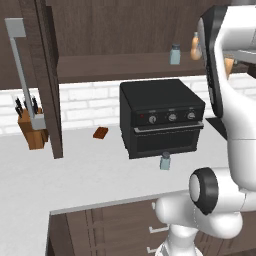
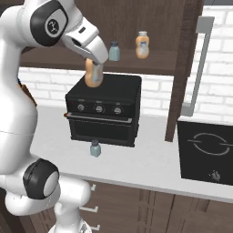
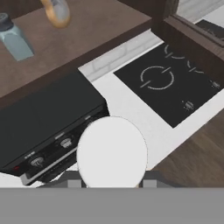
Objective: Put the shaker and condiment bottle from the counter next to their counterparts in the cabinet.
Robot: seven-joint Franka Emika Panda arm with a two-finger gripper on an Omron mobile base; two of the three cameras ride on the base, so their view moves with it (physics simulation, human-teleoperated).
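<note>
The gripper (image 2: 94, 63) is clamped on the condiment bottle (image 2: 93, 74), which hangs in the air well out in front of the black oven (image 2: 103, 109) and the cabinet shelf (image 2: 68, 58); in the hand view the bottle's pale cap (image 3: 112, 152) is seen end-on between the fingers. The oven stands on the counter (image 1: 90, 170) directly under the shelf. The shaker (image 2: 95, 148) stands upright on the counter just in front of the oven door. On the shelf the matching shaker (image 2: 114, 51) and the matching amber bottle (image 2: 142, 44) stand near each other, apart. To the right of the oven an open cabinet door (image 2: 186, 68) with a long grey bar handle (image 2: 200, 63) projects forward, and beyond it an induction hob (image 2: 207, 152) is set into the counter. To the left sit a knife block (image 1: 31, 125) and a small brown item (image 1: 100, 132) — too small to identify. In the left base view the arm covers part of the shelf bottle and most of the held bottle; contact of the fingertips with the bottle cannot be made out in any view.
</note>
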